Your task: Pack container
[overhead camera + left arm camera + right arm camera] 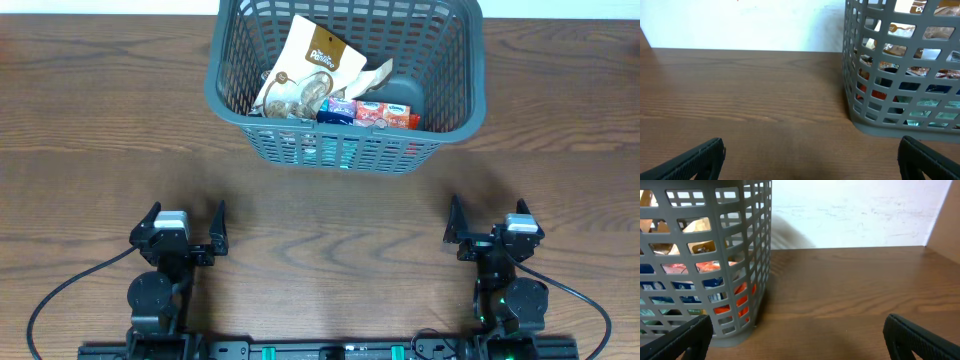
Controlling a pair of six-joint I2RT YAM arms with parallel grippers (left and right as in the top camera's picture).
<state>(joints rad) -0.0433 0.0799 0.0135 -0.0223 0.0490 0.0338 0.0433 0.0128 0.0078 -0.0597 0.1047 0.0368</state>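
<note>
The dark grey lattice container [462,118] stands at the far middle of the table, holding several packets: a tan and white pouch [318,60], a blue packet [336,111] and a red and white packet [383,113]. It shows at the right of the left wrist view [880,117] and at the left of the right wrist view [735,322]. My left gripper [186,228] [810,162] is open and empty, near the front edge. My right gripper [488,224] [797,340] is open and empty, also well short of the container.
A brown wooden table [320,220] lies between the grippers and the container. A white wall [740,25] stands behind the table's far edge. Black cables [60,290] loop from the arm bases at the front.
</note>
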